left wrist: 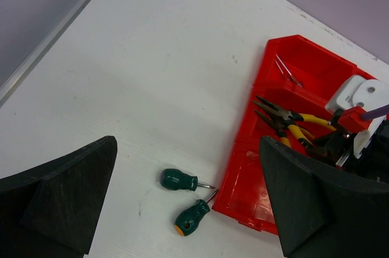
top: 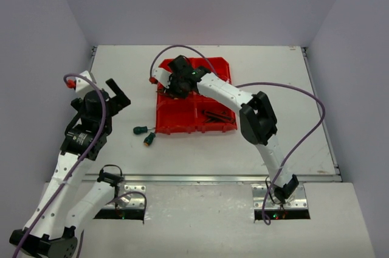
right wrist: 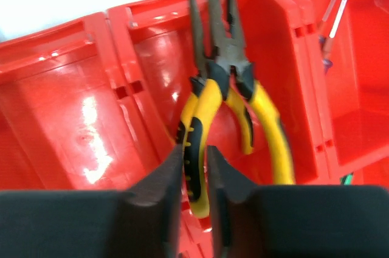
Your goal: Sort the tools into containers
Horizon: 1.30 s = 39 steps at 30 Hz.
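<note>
The red bin block stands mid-table. My right gripper reaches down into its middle left compartment, and its jaws are closed on one handle of the yellow/black pliers. A second yellow-handled pair lies beside them. The pliers also show in the left wrist view. Two green screwdrivers lie on the table by the bin's near left corner; the top view shows them too. My left gripper is open and empty, held above them to the left.
Thin small screwdrivers lie in the far left compartment, also seen from the right wrist. Dark tools lie in the near right compartment. Purple cables loop over both arms. Walls close in on the table's left, back and right.
</note>
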### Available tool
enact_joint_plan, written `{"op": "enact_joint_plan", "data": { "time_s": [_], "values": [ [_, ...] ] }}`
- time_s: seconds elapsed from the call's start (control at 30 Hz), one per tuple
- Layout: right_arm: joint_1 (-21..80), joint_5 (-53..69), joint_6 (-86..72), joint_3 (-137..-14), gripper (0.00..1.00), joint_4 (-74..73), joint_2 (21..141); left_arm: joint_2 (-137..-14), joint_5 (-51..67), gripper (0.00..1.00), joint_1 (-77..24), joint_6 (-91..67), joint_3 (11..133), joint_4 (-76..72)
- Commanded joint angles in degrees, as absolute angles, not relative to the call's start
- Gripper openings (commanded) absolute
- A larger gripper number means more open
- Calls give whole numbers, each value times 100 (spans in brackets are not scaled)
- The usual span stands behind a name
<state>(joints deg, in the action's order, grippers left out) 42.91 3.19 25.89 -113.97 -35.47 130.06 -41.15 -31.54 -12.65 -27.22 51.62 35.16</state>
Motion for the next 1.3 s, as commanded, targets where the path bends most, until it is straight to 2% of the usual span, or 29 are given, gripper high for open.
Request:
{"op": "enact_joint_plan", "data": {
  "time_s": [0.0,0.07,0.2,0.3,0.37,0.47,0.6,0.7,0.77,0.83,0.9,0.97,1.07,1.27],
  "values": [
    [4179,299,2566,-11351,34,-3102,12660,-4131,-3146,100,-1200,-2707,5142,3314],
    [4175,271,2567,-11208,38,-3079,12551,-4141,-3155,100,-1203,-2707,5141,3313],
    [4165,87,2543,-10879,69,-2996,12270,-4187,-3173,100,-1195,-2737,5133,3331],
    [4166,79,2309,-10828,77,-2984,11995,-4350,-3186,100,-1200,-2984,5119,3371],
    [4166,65,2037,-10803,99,-2919,11607,-4665,-3087,100,-1203,-3307,5263,3700],
    [4177,111,1370,-10527,99,-2656,10911,-5156,-2738,100,-1195,-4190,5478,4242],
    [4208,711,-356,-9124,99,-1766,9288,-6105,-2614,100,-1193,-5508,5649,5386],
    [4201,1310,-795,-8005,99,-1434,8513,-6631,-2360,100,-1187,-5873,5853,5698],
    [4201,1275,-915,-7332,99,-1364,7982,-7034,-1882,100,-1187,-5887,5756,5713],
    [4195,655,-1113,-6703,99,-1394,7493,-7279,-1706,100,-1187,-6435,5515,6037],
    [4197,576,-1191,-5884,99,-1239,6991,-7343,-1304,100,-1187,-7093,5224,5864],
    [4192,793,-1212,-5318,99,-959,6773,-7398,-1094,100,-1187,-7626,4998,5513],
    [4201,930,-1370,-5051,99,-916,6610,-7799,-1451,100,-1187,-8201,5222,5567],
    [4201,1530,-1315,-4690,99,-968,6411,-8302,-1990,100,-1172,-8479,5250,4722]
  ]
}}
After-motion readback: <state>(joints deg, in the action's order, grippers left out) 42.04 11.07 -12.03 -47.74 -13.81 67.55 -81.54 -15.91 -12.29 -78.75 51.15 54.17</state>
